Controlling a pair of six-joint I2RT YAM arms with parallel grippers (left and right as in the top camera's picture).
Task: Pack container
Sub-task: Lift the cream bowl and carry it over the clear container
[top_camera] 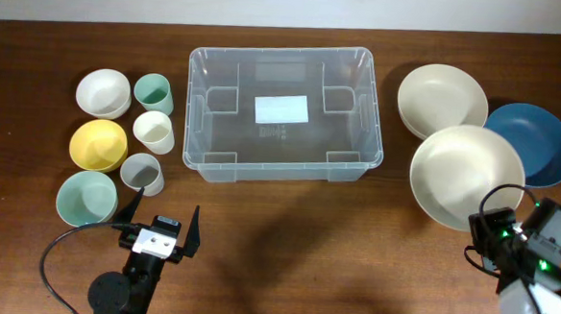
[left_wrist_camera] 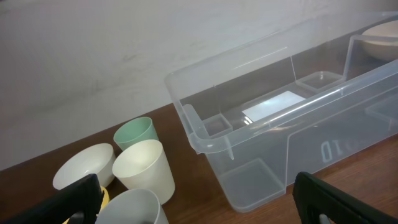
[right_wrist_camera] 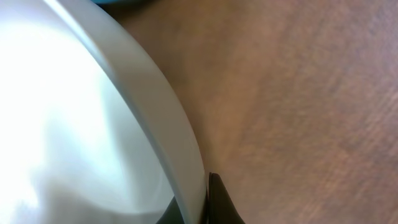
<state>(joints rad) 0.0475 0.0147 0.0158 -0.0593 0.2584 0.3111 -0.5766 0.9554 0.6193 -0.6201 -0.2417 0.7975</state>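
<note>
The container (top_camera: 279, 113), a large clear plastic tub with a white label on its base, stands empty at the table's middle back; the left wrist view shows its near corner (left_wrist_camera: 249, 180). My left gripper (top_camera: 165, 215) hovers wide open in front of it, holding nothing, with a grey cup (left_wrist_camera: 134, 208) just ahead of its jaws (left_wrist_camera: 199, 210). At the right front, my right gripper (top_camera: 493, 229) is shut on the near rim of a big cream bowl (top_camera: 467, 174). In the right wrist view that rim (right_wrist_camera: 180, 155) runs between the black fingers (right_wrist_camera: 217, 199).
Left of the tub stand a white bowl (top_camera: 103, 92), green cup (top_camera: 154, 94), cream cup (top_camera: 154, 131), yellow bowl (top_camera: 98, 144), grey cup (top_camera: 142, 173) and mint bowl (top_camera: 87, 198). Right of it sit another cream bowl (top_camera: 442, 100) and a blue bowl (top_camera: 536, 142).
</note>
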